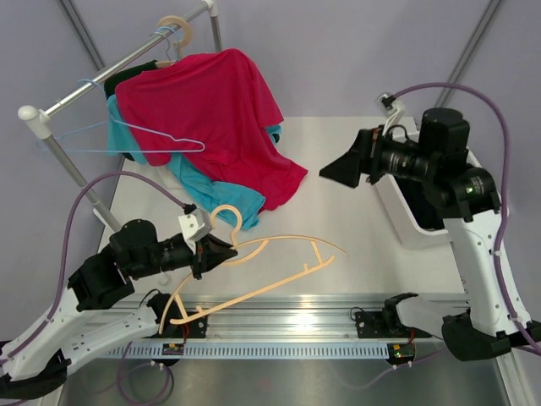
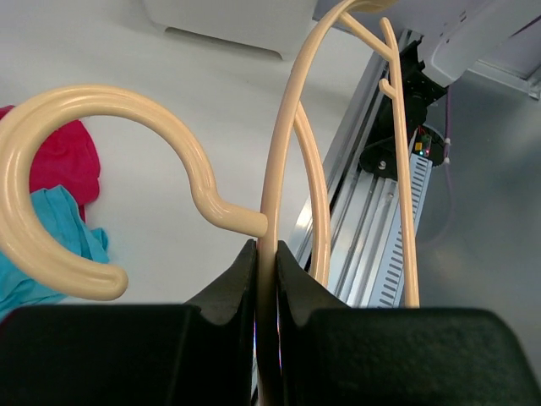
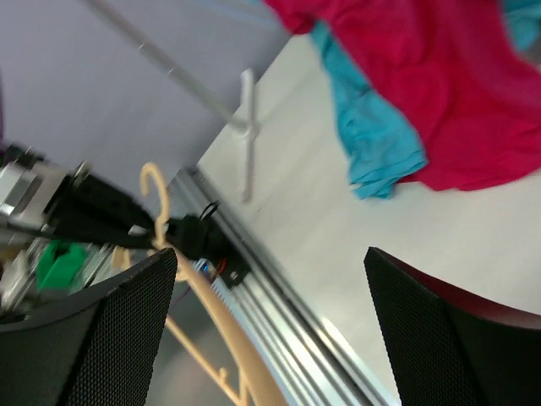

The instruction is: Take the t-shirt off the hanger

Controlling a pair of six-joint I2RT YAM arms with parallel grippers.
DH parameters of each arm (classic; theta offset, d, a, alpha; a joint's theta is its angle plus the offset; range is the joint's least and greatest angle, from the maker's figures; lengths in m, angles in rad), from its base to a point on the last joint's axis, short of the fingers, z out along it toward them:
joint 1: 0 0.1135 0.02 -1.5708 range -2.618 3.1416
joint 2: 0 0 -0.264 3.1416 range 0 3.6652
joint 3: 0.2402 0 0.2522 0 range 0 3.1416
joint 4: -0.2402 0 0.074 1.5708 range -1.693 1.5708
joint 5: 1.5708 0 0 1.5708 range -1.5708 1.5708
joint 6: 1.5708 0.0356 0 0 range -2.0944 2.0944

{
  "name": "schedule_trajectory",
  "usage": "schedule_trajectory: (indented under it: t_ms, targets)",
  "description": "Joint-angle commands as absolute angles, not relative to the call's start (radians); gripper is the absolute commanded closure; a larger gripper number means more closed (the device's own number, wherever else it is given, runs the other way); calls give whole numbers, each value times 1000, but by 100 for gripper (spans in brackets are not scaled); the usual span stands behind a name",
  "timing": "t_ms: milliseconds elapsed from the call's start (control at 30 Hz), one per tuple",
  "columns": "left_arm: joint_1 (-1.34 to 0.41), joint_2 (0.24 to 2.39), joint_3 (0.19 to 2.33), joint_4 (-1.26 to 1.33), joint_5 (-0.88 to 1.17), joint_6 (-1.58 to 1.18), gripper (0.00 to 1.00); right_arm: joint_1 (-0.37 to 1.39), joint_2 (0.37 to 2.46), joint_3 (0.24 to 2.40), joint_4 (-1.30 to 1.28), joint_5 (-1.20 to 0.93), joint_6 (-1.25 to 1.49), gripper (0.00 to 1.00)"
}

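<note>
The left gripper (image 2: 265,254) is pinched tight on the neck of the cream hanger (image 2: 101,95), just below its hook, and the hanger carries no cloth. The red t-shirt (image 1: 211,110) hangs from the rack over a teal shirt (image 1: 211,190) just beyond the hanger's hook. The right gripper (image 1: 336,173), beyond the hanger's right end, has its jaws spread wide around nothing. What seems next is passing the hanger over: the right gripper takes it, then the left lets go

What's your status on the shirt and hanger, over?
Left tool shut on bare cream plastic hanger. Right tool open, empty. Red t-shirt hanging over teal garment on metal rack. Nothing blocking.
</note>
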State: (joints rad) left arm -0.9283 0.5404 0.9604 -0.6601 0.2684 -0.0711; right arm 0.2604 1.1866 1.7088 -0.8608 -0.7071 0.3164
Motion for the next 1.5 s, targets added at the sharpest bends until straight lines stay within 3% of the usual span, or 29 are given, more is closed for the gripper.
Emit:
schedule_trajectory:
  t_ms: [0,200,533,733,1033,1233,1467]
  targets:
    - [-928,577,999,-623,354,-40,100,346,1108,1544,-766,-891,268,3]
    - [-928,591,1017,-623,547,20,100,486,1121,1322,-663,-977,235,4]
    - [-928,670,1051,-675,546,34,100,820,1109,1180,-600,-831,189,9]
    - [-930,660,1043,-678,572,57,100,827,1075,1118,-540,-792,238,21]
    - [-930,710,1049,-678,611,54,100,827,1075,1319,-764,-420,252,9]
    - [-930,719,1048,-680,620,69,100,827,1074,1310,-775,-469,270,9]
    - [-928,724,1061,-689,607,71,100,827,1016,1197,-701,-716,275,15]
